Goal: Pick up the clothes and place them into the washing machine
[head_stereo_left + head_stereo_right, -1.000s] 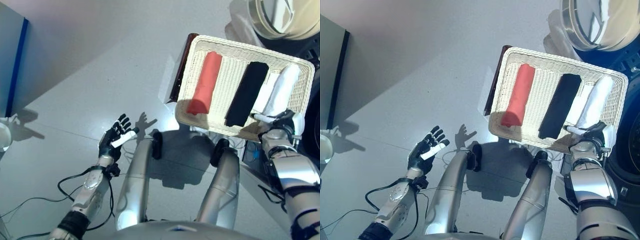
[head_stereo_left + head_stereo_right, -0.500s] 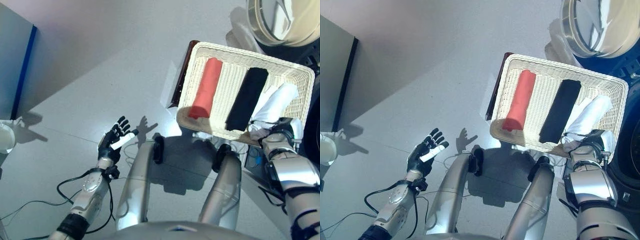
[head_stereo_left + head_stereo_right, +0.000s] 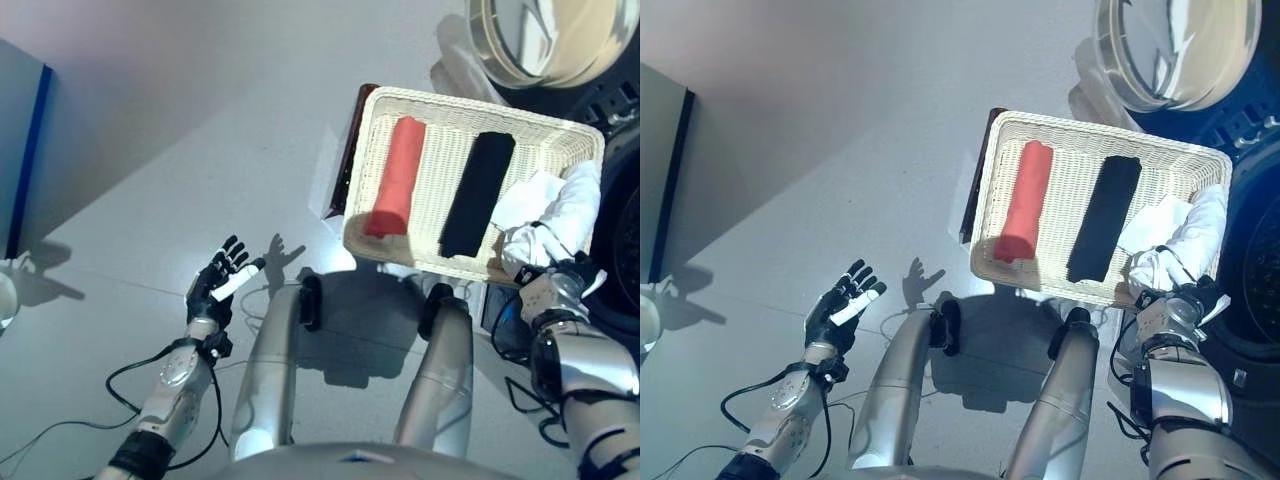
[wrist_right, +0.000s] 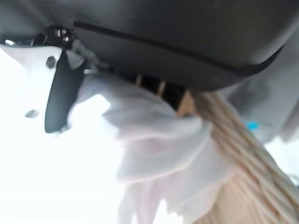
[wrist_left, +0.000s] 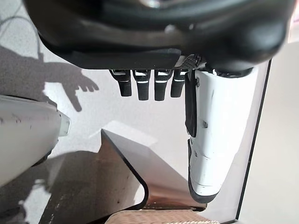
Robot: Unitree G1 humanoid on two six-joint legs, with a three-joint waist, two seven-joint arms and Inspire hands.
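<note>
White cloth (image 3: 556, 215) bunches in the clenched right robot hand (image 3: 548, 287) above the basket (image 3: 436, 101); left robot hand (image 3: 217, 282) spread.

This looks like a laundry corner set up for trials rather than a lived-in home. A front-loading washing machine (image 3: 1180, 50) stands at the far right with its round glass door swung open, its dark body beside it. A white wicker basket (image 3: 1090, 135) holding a rolled red cloth (image 3: 1023, 200), a black cloth (image 3: 1103, 217) and a white cloth (image 3: 1175, 235) sits before it. The smooth pale grey floor (image 3: 820, 150) runs bare to a blue-edged panel (image 3: 25, 150).
</note>
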